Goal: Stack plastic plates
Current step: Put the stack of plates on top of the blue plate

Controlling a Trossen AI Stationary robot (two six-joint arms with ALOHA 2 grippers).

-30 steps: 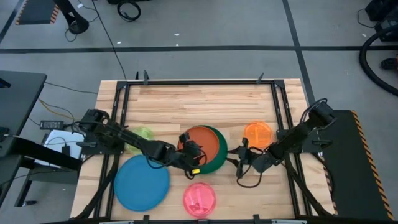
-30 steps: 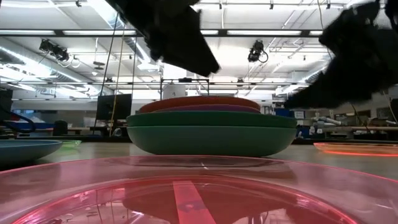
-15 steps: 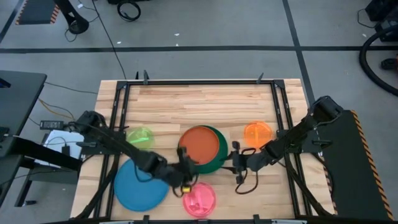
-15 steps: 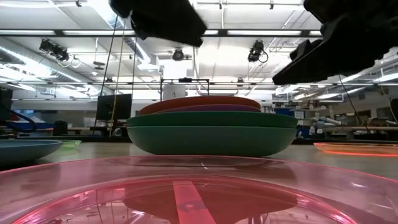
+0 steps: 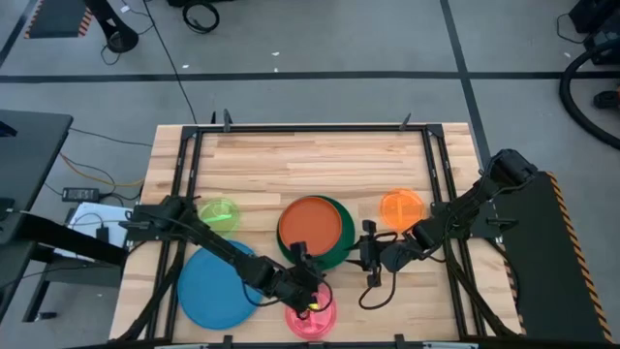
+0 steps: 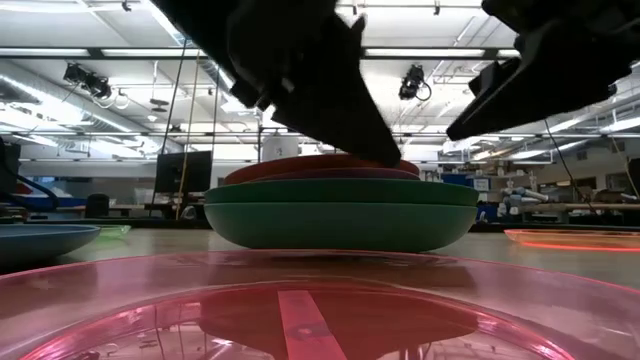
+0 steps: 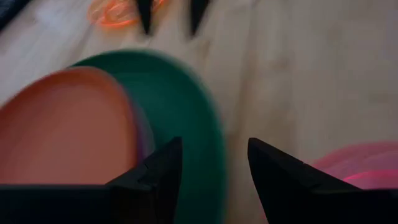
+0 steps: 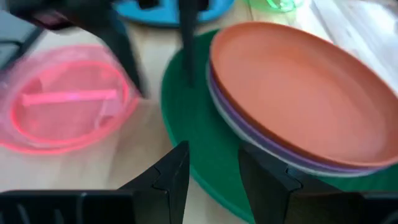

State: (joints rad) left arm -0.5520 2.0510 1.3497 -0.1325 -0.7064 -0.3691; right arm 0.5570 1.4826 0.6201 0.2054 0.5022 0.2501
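A stack stands mid-table: the red-orange plate (image 5: 310, 225) on top, a purple one (image 8: 249, 127) under it, then dark green (image 5: 346, 240), and teal (image 6: 340, 225) on the wood. The pink plate (image 5: 310, 317) lies near the near edge, with the blue plate (image 5: 218, 286) to its left. The lime plate (image 5: 220, 211) and orange plate (image 5: 402, 208) lie farther back. My left gripper (image 5: 312, 294) is open and hovers between the stack and the pink plate's far rim. My right gripper (image 5: 366, 250) is open beside the stack's right edge. I cannot make out the cream plate.
A black metal frame (image 5: 310, 129) runs around the wooden tabletop. Bare wood lies along the far half of the table (image 5: 310, 165). The two arms point at each other across the stack's near-right side.
My left gripper has swung from over the stack's near-left rim toward the near edge and to the right, and has come down by the pink plate's far rim. My right gripper has shifted a little toward the stack. No plate has moved.
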